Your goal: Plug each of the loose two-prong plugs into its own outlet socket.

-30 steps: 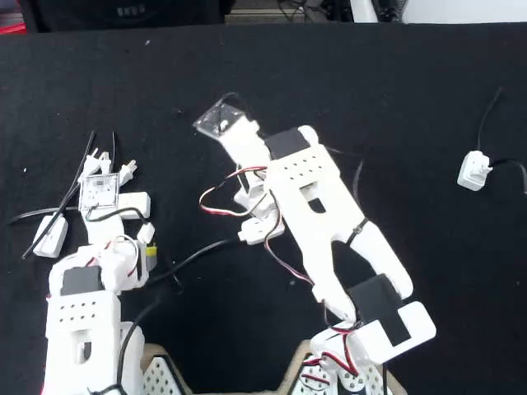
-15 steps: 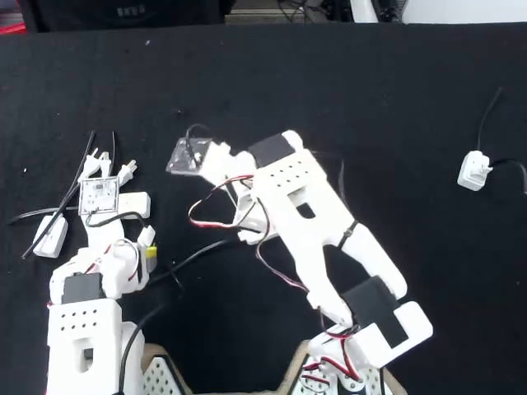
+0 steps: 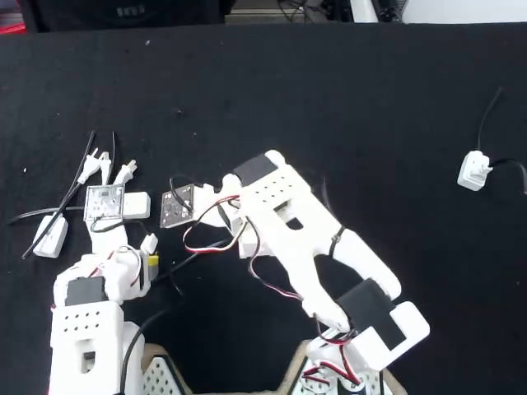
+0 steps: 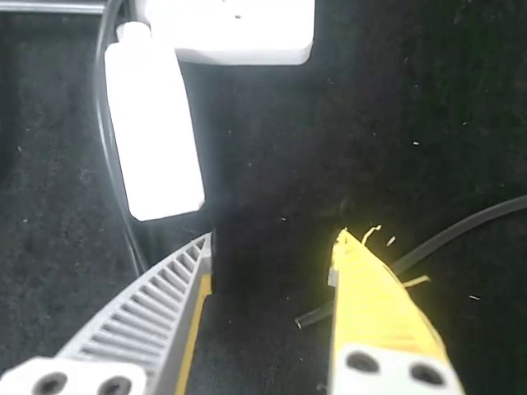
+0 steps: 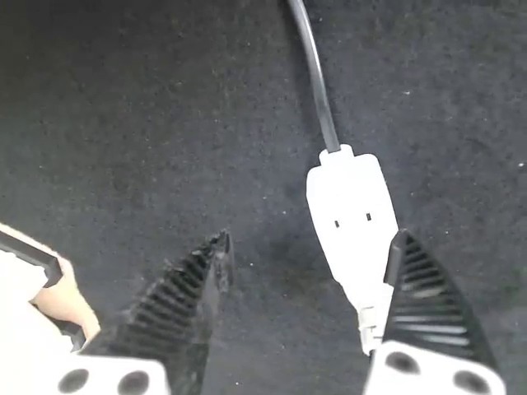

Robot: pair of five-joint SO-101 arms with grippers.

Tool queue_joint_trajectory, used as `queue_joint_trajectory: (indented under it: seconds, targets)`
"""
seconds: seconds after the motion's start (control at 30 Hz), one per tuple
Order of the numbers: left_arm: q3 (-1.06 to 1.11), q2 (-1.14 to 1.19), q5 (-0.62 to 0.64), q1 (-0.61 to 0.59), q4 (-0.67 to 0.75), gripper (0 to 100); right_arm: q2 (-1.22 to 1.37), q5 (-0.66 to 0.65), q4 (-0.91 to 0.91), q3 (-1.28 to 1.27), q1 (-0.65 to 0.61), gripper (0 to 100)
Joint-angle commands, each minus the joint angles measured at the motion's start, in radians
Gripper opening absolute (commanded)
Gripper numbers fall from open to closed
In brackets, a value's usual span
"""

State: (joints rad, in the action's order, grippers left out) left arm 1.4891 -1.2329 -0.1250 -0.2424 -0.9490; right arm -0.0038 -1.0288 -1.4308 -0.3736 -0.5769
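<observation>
Because the white two-slot outlet socket (image 5: 350, 206) lies right against one black ribbed finger rather than midway, we judge that the right gripper (image 5: 313, 243), its jaws spread wide and holding nothing, could shove or twist the socket on closing. The stiff black cable (image 5: 313, 74) could then swing it askew. We also see a collision risk, since both wrists share the black cloth-covered table (image 3: 346, 82), the left toward 9 o'clock and the right near the middle, with looping red and white servo wires (image 3: 206, 245) near enough to snag. The left gripper (image 4: 273, 247), its grey and yellow jaws also apart and empty, faces a white oblong plastic body (image 4: 152, 132); we cannot tell whether it is a plug or a socket. The right wrist view gives us the socket's slots and its offset, while the high view gives us the small white pronged plugs (image 3: 96, 160) near 10 o'clock and a white boxy plug (image 3: 473, 170) far off at 3 o'clock.
</observation>
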Motion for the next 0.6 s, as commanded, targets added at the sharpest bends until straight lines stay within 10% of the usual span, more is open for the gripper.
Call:
queue_joint_trajectory:
  seconds: [0.0, 0.57]
  targets:
    - [-0.01, -0.009, -0.006, -0.008, 0.009, 23, -0.059, -0.015, 0.011, -0.002, -0.011, 28.9]
    - [-0.01, -0.009, -0.008, -0.008, 0.006, 23, -0.05, -0.167, 0.011, -0.062, -0.002, 28.9]
